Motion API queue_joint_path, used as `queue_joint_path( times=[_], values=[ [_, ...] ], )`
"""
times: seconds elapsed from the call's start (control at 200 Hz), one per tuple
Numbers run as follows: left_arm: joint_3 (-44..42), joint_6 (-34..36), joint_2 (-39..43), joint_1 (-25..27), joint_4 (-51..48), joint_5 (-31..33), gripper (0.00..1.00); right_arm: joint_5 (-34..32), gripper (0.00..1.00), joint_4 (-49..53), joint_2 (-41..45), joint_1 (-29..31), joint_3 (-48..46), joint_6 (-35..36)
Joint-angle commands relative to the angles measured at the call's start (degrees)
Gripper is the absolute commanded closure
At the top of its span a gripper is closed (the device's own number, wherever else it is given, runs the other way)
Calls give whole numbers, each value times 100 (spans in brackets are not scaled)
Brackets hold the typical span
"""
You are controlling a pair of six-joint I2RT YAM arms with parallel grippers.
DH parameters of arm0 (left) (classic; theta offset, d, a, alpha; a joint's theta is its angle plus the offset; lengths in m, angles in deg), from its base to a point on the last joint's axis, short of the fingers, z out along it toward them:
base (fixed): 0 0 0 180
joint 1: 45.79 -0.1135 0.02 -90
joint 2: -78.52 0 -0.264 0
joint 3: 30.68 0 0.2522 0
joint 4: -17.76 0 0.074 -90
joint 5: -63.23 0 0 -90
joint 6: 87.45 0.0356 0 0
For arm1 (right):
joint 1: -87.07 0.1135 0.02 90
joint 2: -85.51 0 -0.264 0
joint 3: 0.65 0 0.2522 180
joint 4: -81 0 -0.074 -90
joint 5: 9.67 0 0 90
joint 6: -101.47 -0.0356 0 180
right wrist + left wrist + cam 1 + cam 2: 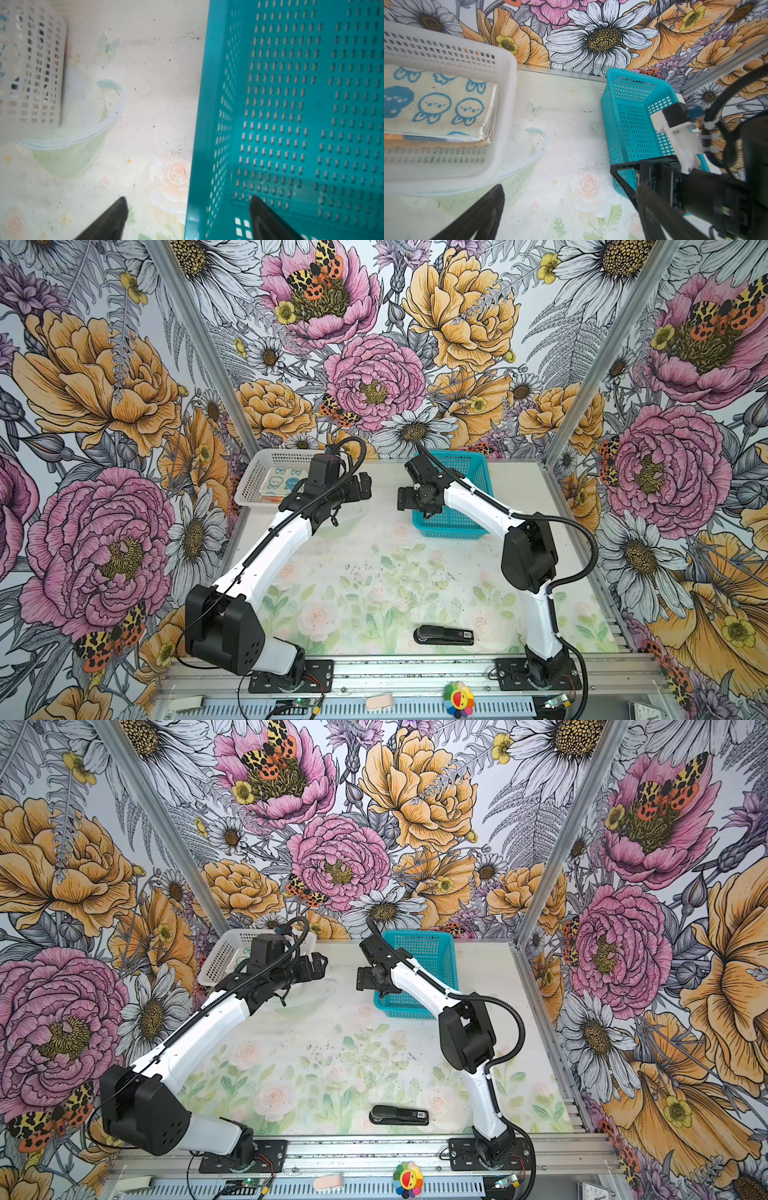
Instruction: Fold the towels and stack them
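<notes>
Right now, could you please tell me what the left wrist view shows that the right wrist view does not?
Only the left wrist view plainly shows the folded towels stacked in the white basket, blue bunny print on top, plus the right arm and the flowered wall. Only the right wrist view looks down into the teal basket from close up, onto its perforated floor, with the open right gripper straddling its wall. Both show the two baskets and the mat.

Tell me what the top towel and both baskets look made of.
Top towel: terry cloth, probably cotton; fuzzy matte pile, stitched hem.
White basket: moulded plastic, slightly translucent, slotted walls.
Teal basket: opaque plastic, smooth with a faint sheen, same slots.
</notes>
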Motion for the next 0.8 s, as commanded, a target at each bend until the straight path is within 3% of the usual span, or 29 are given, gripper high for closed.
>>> queue_joint_path(
  times=[0.0,0.25,0.405,0.525,0.796],
  values=[
    [-275,429,387,-171,336,644,1,-236,1,-119,938,-318,-259,356],
    [-1951,1228,1354,-592,2148,2204,1,-775,1,-322,2459,-1820,-1713,995],
    [-3163,1367,1570,-860,3258,3090,1,-851,1,-1265,3302,-2969,-3204,1066],
    [-3926,1642,1515,-884,4126,3652,1,-1168,1,-2277,3887,-3360,-4402,1267],
    [-4793,1473,635,-1451,5830,2954,1,-1632,1,-4776,4624,-3400,-6736,2010]
  ],
)
